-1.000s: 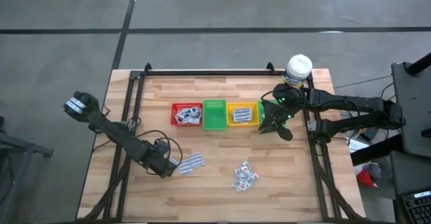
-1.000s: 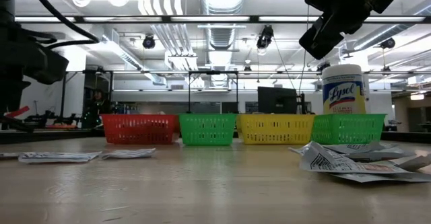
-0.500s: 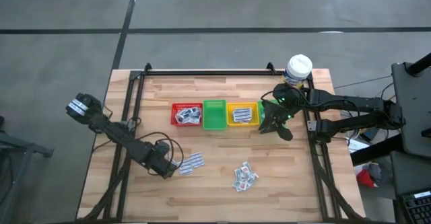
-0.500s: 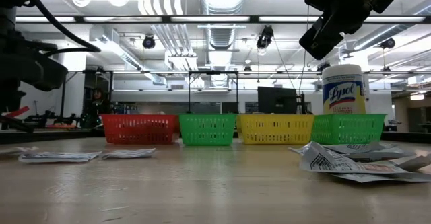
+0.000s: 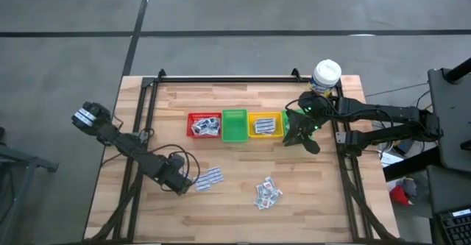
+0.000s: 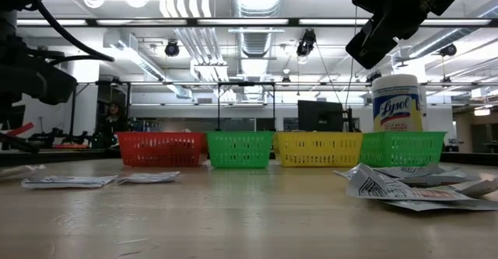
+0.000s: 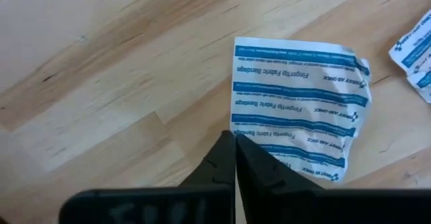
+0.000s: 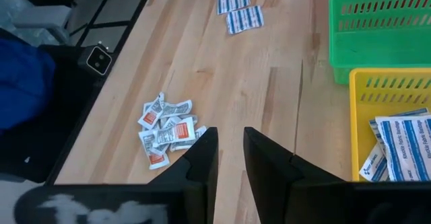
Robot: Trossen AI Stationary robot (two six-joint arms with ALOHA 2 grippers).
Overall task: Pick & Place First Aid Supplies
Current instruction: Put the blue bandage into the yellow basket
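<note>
The first aid supplies are small white packets. Two blue-printed strip packets (image 5: pixel 209 176) lie at the table's left, and a loose pile (image 5: pixel 266 193) lies nearer the middle. More packets sit in the red bin (image 5: pixel 204 125) and the yellow bin (image 5: pixel 265 124). My left gripper (image 5: pixel 182 181) points down, shut at the edge of a blue-printed bandage packet (image 7: pixel 296 103). My right gripper (image 8: pixel 229 150) hangs open and empty above the right end of the bin row (image 5: pixel 300 131). My left gripper comes from above, pointing down, with its shut fingertips (image 7: pixel 242 153) meeting on the bandage packet's long edge (image 7: pixel 237 120), near one end. The fingers hide the contact itself. The rest of the packet lies flat on the wood.
Red, green (image 5: pixel 235 125) and yellow bins stand in a row at mid-table, with another green bin (image 6: pixel 401 148) at the right end under my right arm. A white-capped bottle (image 5: pixel 326 76) stands at the far right. Black frame rails run along the table's sides.
In the low view, the end of a packet at the far left has come up a little off the table beneath my left arm. My right arm has kept still.
</note>
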